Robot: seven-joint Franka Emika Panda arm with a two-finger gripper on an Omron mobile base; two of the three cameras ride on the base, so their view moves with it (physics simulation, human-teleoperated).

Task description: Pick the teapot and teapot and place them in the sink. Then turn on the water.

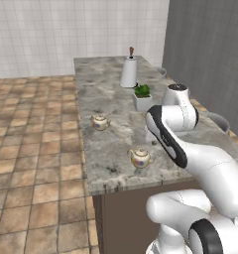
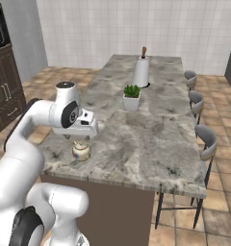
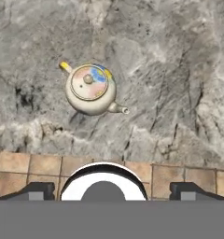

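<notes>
— Hovering with its fingers spread wide and empty, the pincer (image 3: pixel 112 189) looks down on the near teapot (image 3: pixel 91 89) at eleven o'clock. Why?

— Probably lining up a grasp; the far teapot (image 1: pixel 99 122) waits farther along the counter (image 1: pixel 116 106).

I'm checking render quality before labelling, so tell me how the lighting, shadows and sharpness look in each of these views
Left base view: flat, even light, no glare; the two teapots cast only faint shadows on the counter; soft, low-resolution edges. Right base view: same even light; the plant is slightly blurry. Hand view: the near teapot has a soft shadow beneath it and the marble texture looks smeared.
</notes>
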